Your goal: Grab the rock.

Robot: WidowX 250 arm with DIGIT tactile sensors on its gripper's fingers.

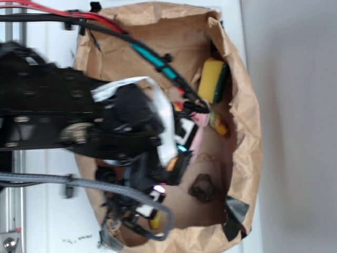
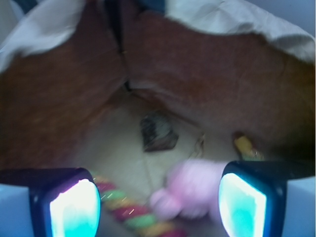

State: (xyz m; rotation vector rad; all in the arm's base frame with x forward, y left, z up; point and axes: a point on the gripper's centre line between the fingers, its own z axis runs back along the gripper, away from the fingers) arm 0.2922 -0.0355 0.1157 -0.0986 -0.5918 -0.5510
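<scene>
The rock (image 1: 204, 188) is a small dark brown lumpy stone lying on the floor of a brown paper bag (image 1: 247, 121). The wrist view shows the rock (image 2: 157, 132) ahead of the gripper, past the fingertips and apart from them. My gripper (image 2: 158, 202) is open, its two glowing pads (image 2: 74, 210) wide apart with nothing held between them. In the exterior view the gripper (image 1: 176, 153) hangs inside the bag, above and to the left of the rock.
A pink plush (image 2: 195, 190) lies between the pads, lower down, next to a striped multicoloured rope (image 2: 131, 212). A yellow-green sponge (image 1: 212, 80) leans on the bag's far wall. A small yellow toy (image 1: 218, 125) sits nearby. Bag walls surround the gripper closely.
</scene>
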